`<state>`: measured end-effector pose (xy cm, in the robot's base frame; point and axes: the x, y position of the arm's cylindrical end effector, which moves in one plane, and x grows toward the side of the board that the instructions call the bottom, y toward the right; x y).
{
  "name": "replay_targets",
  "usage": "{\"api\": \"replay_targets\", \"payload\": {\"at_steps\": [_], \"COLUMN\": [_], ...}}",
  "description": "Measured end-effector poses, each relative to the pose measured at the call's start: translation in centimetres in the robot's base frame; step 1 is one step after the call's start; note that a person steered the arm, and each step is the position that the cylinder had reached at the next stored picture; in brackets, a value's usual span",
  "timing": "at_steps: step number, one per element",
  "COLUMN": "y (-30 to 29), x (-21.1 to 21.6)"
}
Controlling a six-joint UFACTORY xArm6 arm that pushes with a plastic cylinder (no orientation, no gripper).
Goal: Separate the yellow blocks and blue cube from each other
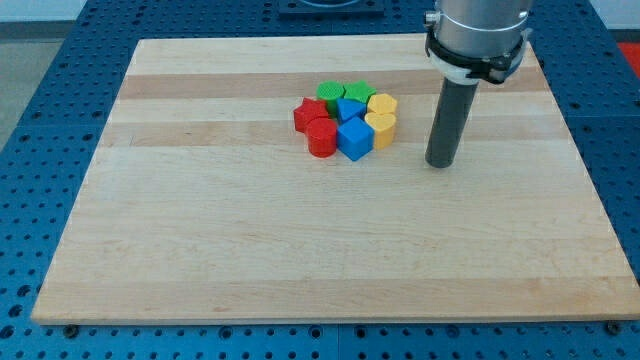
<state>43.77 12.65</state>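
A tight cluster of blocks sits on the wooden board above its middle. The blue cube is at the cluster's bottom right. A yellow heart block touches its right side. A yellow hexagon block sits just above the heart. My tip rests on the board to the right of the cluster, a short gap from the yellow heart, touching no block.
A blue triangular block, two green blocks, a red star block and a red round block fill the rest of the cluster. Blue perforated table surrounds the board.
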Motion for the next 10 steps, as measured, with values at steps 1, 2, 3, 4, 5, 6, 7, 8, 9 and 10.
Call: {"api": "replay_targets", "payload": {"at_steps": [1, 2, 3, 4, 5, 6, 7, 8, 9, 10], "y": [0.0, 0.1, -0.2, -0.4, -2.6, -5.6, -7.3, -7.3, -7.7, -10.7], "x": [0.0, -0.7, -4.5, -5.6, -5.7, -5.6, -5.5, -4.1, -2.1, -1.6]}}
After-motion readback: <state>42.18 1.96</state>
